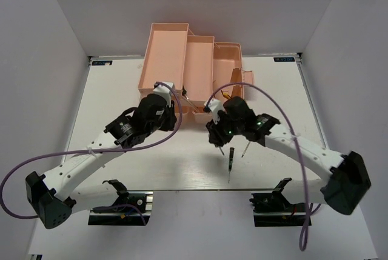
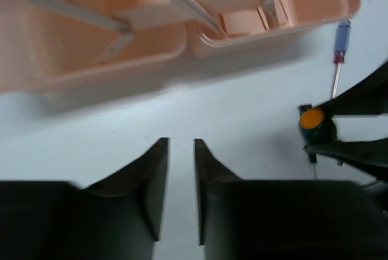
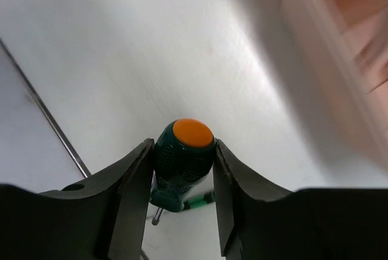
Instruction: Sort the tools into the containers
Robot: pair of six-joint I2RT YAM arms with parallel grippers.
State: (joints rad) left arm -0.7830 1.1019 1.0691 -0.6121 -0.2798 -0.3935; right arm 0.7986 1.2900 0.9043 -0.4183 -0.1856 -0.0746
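On the left of the worktop [image 1: 109, 90], the left claw [image 2: 180, 145] is held just in front of the toolbox [image 1: 167, 54]. Its fingers are set almost together, and nothing is gripped between them. In the middle, the toolbox is spread open with its trays stepped out.

To the right, the right claw [image 3: 182, 148] is clenched on a stubby screwdriver [image 3: 193, 134]. The green handle is pinched on both sides, the orange cap faces the wrist camera, and the shaft is pointed down at the worktop. The tip is clear of the surface. Just beside it a thin screwdriver [image 1: 231, 164] is left lying, and a blue screwdriver [image 2: 342, 36] lies near the toolbox's right corner.

The step in hand is judged to be the pick-up of the stubby screwdriver. A straight lift is called for next, then a carry back over a tray. The shaft must be kept above the tray wall before the grip is released.
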